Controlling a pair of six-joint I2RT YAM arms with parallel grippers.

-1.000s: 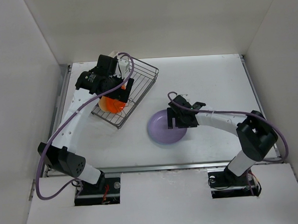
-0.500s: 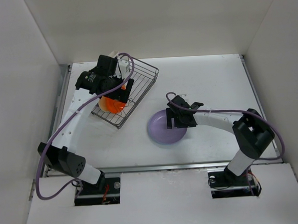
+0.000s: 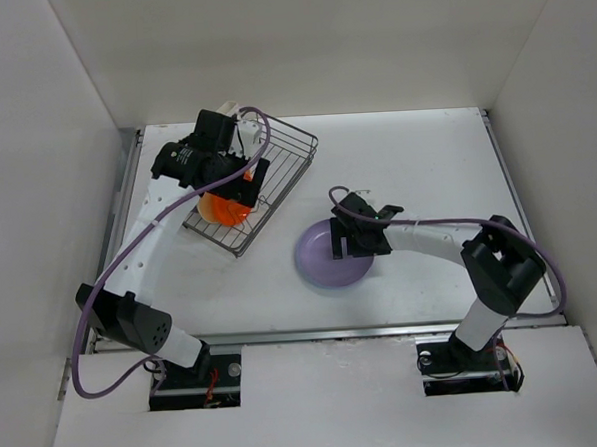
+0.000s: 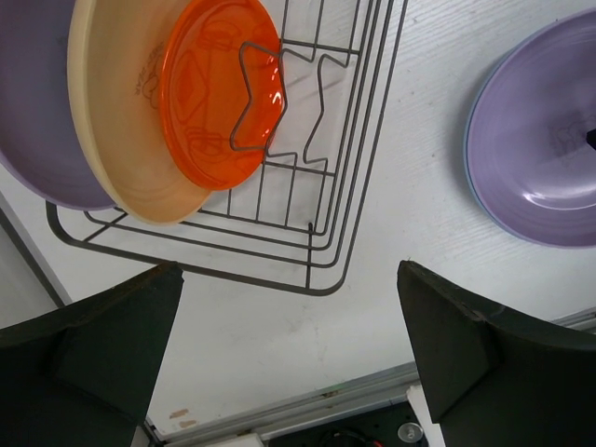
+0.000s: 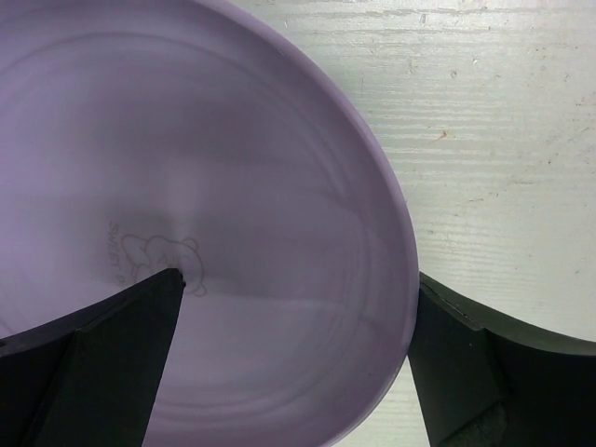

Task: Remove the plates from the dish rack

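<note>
From above, the dish rack point(image 3: 280, 159) sits at the table's point(image 3: 425, 157) far left, and the left gripper point(image 3: 244, 184) over it hides all but a red-orange plate point(image 3: 223, 209) and part of a tan one. The left wrist view shows the red-orange plate on edge in the wire dividers, leaning on the tan plate point(image 4: 121, 149) and a racked lavender plate point(image 4: 33, 102), with the jaws wide and empty. The right wrist view shows the right gripper point(image 5: 298, 279), also wide and empty, straddling the rim of the flat lavender plate point(image 5: 233, 140) on the table.

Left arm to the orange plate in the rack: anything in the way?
Only rack wire. A wavy divider crosses the face of the orange plate, and the dish rack's near rim lies between it and the open left gripper. The tan plate stands right behind it. Nothing else visible.
</note>
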